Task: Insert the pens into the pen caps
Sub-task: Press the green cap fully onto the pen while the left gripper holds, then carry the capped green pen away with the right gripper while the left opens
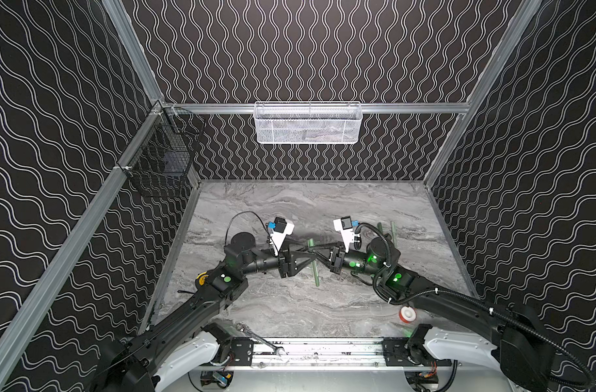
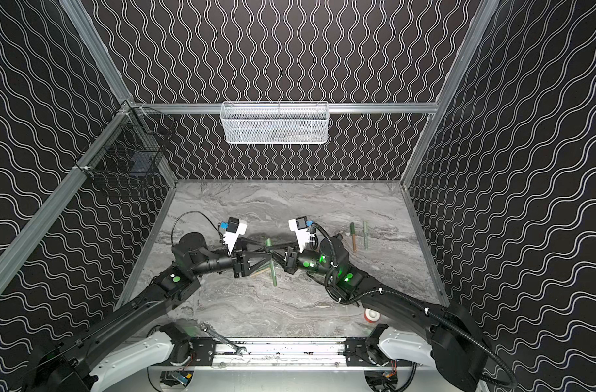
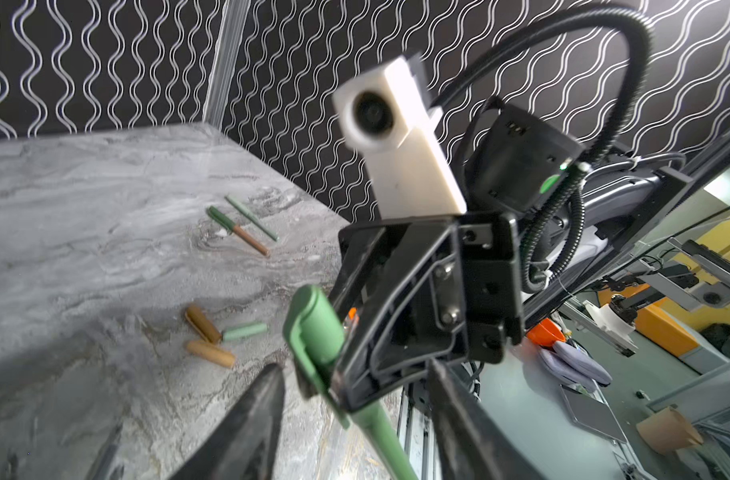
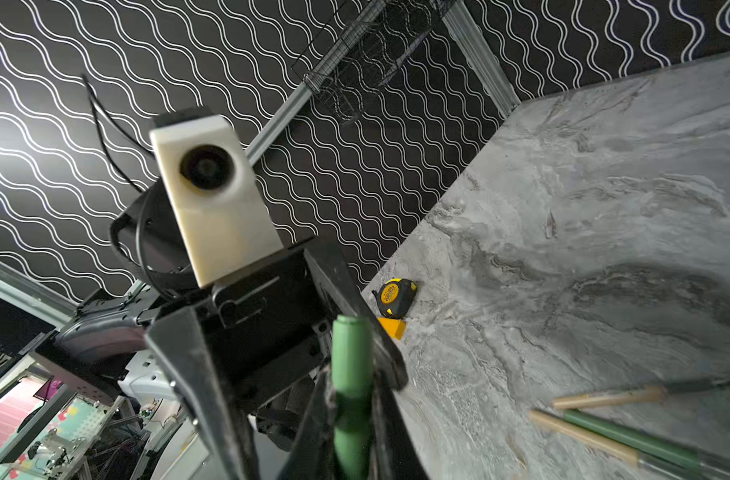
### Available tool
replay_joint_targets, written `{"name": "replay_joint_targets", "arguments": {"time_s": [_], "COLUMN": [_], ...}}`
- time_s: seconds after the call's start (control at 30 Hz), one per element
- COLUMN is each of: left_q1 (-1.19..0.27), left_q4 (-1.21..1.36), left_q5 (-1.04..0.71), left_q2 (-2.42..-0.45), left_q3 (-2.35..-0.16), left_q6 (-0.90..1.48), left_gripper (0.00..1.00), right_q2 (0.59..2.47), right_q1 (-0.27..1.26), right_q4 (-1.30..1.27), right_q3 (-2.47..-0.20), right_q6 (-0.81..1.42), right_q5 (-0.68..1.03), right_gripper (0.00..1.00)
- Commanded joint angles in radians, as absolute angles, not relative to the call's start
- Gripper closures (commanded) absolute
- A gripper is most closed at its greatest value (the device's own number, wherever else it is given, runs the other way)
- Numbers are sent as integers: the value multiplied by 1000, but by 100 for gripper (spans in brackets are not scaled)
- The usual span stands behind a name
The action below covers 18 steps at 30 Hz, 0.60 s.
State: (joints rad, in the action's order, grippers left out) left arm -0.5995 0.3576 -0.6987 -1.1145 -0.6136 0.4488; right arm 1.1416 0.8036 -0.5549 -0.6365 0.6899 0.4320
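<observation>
Mid-table (image 1: 323, 305), right gripper (image 4: 350, 386) jaws clenched on capped green pen (image 3: 315, 328), left gripper (image 3: 352, 370) jaws released, spread either side of it, loose pen caps (image 3: 210, 353) right of centre

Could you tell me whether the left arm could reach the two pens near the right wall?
Probably not as things stand: the right arm, with the right gripper shut on a green pen, stands between the left gripper and those two pens.

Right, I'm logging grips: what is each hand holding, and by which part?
The right hand grips the green pen by its cap. The left hand is open, holding nothing.
</observation>
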Motion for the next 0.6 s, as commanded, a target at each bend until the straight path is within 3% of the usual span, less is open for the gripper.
{"name": "replay_joint_targets", "arguments": {"time_s": [0.0, 0.23, 0.33, 0.57], "left_q1": [-598, -598, -597, -598], "left_q4": [430, 408, 404, 308], "left_q5": [-698, -713, -708, -699], "left_q2": [-1125, -1140, -1140, -1105], "left_q3": [-614, -613, -611, -619], "left_q6": [452, 442, 444, 435], "left_gripper": [30, 15, 1, 1], "right_q2": [1110, 1049, 1032, 1185], "right_q1": [766, 683, 624, 404], "right_q4": [-514, -444, -353, 106], "right_q3": [-631, -645, -667, -853], "right_q6": [709, 676, 645, 439], "right_q5": [438, 467, 452, 339], "right_gripper": [100, 100, 100, 98]}}
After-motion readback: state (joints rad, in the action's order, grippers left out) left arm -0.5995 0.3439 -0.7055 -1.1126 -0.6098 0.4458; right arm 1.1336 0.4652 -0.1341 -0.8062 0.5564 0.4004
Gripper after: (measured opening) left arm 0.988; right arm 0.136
